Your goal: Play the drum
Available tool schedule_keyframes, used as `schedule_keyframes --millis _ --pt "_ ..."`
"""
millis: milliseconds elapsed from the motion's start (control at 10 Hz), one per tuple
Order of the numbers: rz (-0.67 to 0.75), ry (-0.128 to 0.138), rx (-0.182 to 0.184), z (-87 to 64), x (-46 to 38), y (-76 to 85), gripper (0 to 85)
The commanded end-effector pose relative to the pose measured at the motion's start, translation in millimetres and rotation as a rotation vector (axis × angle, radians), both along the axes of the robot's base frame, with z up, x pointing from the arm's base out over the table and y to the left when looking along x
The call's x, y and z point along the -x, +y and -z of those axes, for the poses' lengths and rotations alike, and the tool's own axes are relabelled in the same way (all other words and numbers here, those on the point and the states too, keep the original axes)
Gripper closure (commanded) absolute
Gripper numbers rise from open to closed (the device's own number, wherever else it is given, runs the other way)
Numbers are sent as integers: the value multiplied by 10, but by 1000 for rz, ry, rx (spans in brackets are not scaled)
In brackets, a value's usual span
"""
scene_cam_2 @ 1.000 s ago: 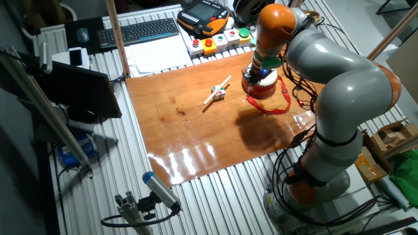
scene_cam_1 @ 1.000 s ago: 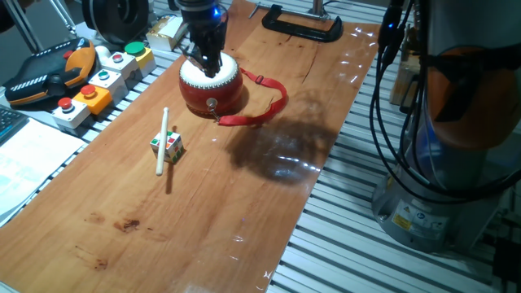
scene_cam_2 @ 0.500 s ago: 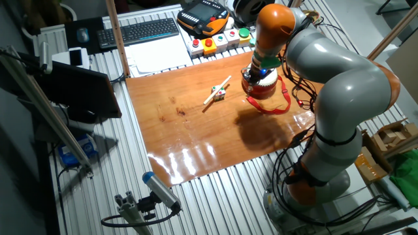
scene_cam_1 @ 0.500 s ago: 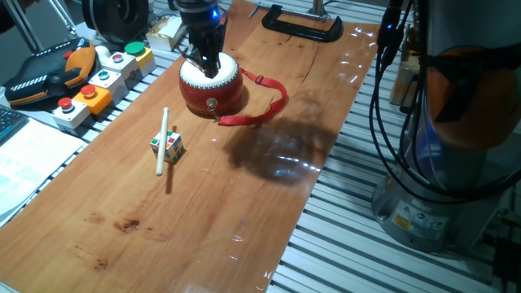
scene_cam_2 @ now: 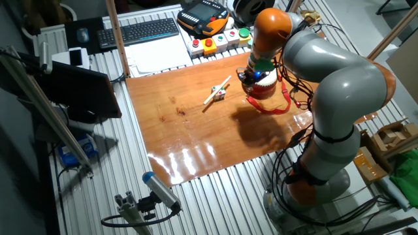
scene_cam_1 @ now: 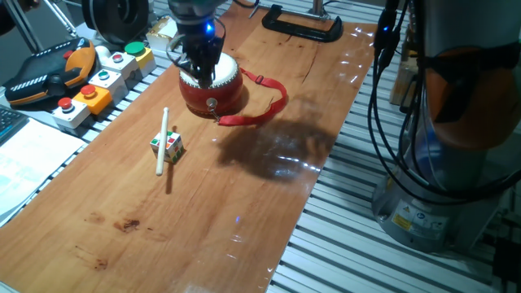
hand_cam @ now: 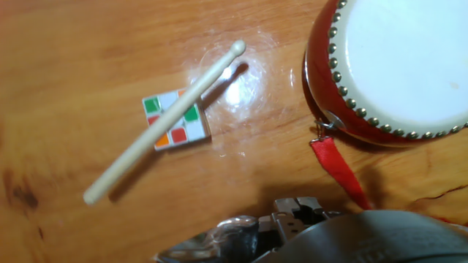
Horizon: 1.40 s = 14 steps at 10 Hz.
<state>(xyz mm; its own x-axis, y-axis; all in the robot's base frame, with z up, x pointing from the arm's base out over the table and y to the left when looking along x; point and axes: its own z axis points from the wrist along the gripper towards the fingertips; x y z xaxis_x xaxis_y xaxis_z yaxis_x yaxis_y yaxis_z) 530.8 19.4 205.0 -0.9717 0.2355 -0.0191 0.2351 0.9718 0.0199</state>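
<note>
The drum (scene_cam_1: 218,93) is small, round and red with a white skin, and stands at the far end of the wooden board; its red strap (scene_cam_1: 262,112) trails to the right. It also shows in the other fixed view (scene_cam_2: 264,87) and at the hand view's upper right (hand_cam: 398,66). My gripper (scene_cam_1: 202,72) hangs in front of the drum, fingers together and empty, well above the level of the skin. In the other fixed view the gripper (scene_cam_2: 256,72) covers part of the drum. The fingertips show at the bottom of the hand view.
A multicoloured cube (scene_cam_1: 167,146) with a wooden drumstick (scene_cam_1: 162,140) lying across it sits left of the drum; both show in the hand view (hand_cam: 175,123). Button boxes (scene_cam_1: 102,81), a teach pendant (scene_cam_1: 49,72) and a black clamp (scene_cam_1: 301,26) border the board.
My gripper has come down a little in front of the drum and shifted left. The drum, cube and stick have not moved.
</note>
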Motion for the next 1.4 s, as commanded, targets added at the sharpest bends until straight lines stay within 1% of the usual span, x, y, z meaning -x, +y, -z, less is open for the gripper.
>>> schedule_keyframes --millis 0,200,400,500,900,1300 --pt "70 -2 1 24 -8 18 843" --pt "147 -13 9 59 -14 62 843" --pt "210 -10 13 78 -30 98 843" --pt "236 -9 23 97 -41 125 843" --pt "288 -9 17 168 -71 166 843" --pt "319 -10 27 240 -81 208 843"
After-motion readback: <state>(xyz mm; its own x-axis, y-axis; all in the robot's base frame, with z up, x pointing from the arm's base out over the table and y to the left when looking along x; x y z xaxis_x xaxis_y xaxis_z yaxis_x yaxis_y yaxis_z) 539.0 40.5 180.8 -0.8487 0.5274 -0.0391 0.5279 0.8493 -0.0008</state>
